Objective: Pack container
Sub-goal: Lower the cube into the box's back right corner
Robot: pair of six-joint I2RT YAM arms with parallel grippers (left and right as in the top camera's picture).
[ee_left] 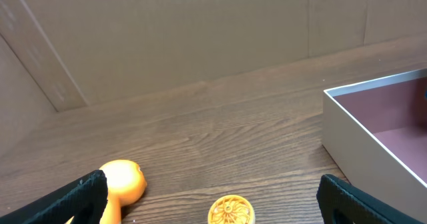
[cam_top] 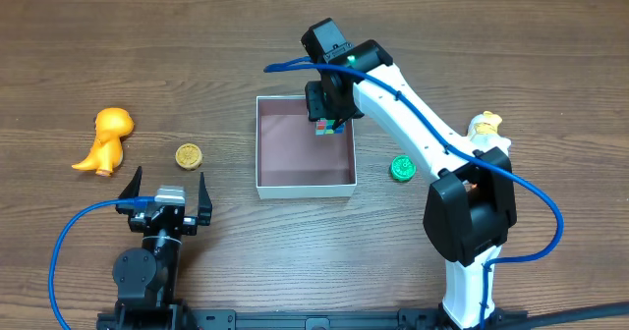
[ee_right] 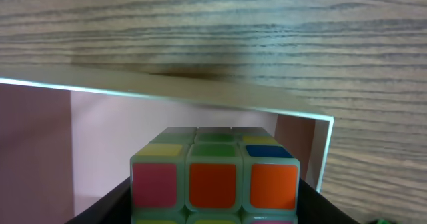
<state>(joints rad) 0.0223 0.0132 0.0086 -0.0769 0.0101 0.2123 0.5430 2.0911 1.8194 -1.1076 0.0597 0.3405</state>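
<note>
The right gripper [cam_top: 329, 122] pinches a colourful puzzle cube [ee_right: 215, 181] over the far corner of the container [cam_top: 295, 158]. The left gripper [cam_top: 170, 178] is raised near the table's [cam_top: 550, 65] front edge, jaws spread wide.

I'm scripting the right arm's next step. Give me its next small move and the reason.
Probably lower the colour cube a little, ready to release. The right gripper grips it over the pink floor of the container, inside the walls near the far right corner. Whether the cube already touches the floor cannot be told.
</note>
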